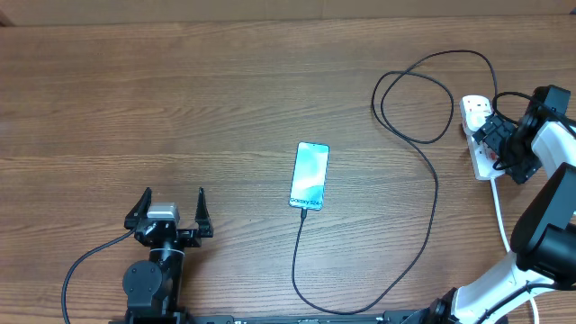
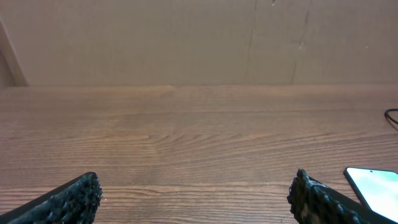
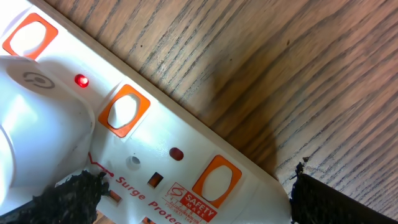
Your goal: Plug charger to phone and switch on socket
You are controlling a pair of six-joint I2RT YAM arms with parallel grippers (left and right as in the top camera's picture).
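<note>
Wood-grain table (image 1: 180,90) carried the phone (image 1: 310,175) at centre, the charger (image 1: 294,265) seemingly meeting its lower edge. Left gripper (image 1: 171,209) stood apart, empty; right gripper (image 3: 193,199) hung spread above the socket (image 3: 155,134) at the right edge.

Phone (image 1: 309,175): lying flat mid-table, screen glowing.
Charger cable (image 1: 437,189): black, trailing from phone's lower edge, looping rightward.
Power strip (image 1: 474,110): white, lying far right, one red lamp (image 3: 81,80) glowing.

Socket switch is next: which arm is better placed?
Right. Its fingers hover open over the socket, switches in close view; the left fingers stand far off, beyond the phone.
</note>
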